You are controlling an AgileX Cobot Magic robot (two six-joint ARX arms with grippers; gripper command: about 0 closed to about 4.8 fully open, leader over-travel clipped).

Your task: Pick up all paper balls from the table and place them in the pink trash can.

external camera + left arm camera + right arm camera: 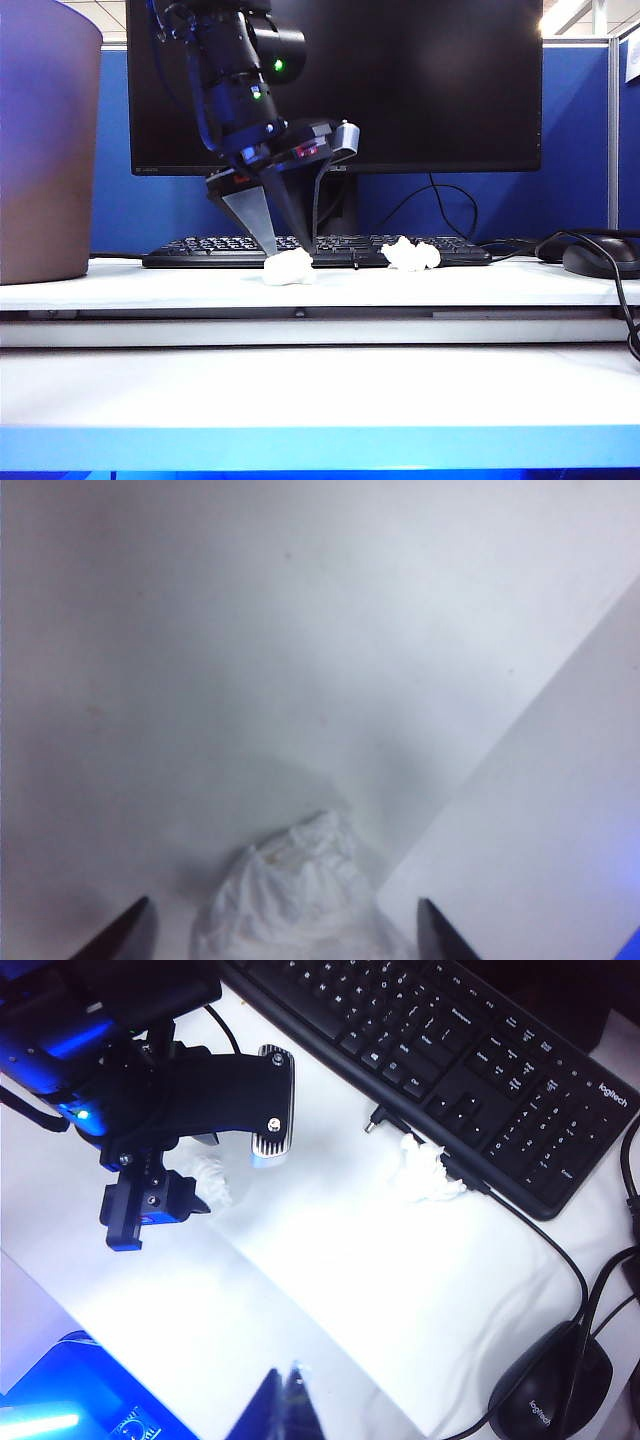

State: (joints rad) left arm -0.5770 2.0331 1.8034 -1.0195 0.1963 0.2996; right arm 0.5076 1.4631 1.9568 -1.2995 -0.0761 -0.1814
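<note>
Left tool spread around paper ball on tabletop; squeeze next. Right tool pressed together, high above.

An office cubicle is shown: a white desk is backed by blue partition panels, and a large dark monitor, a black keyboard, a wired mouse and trailing cables are set on it.
</note>
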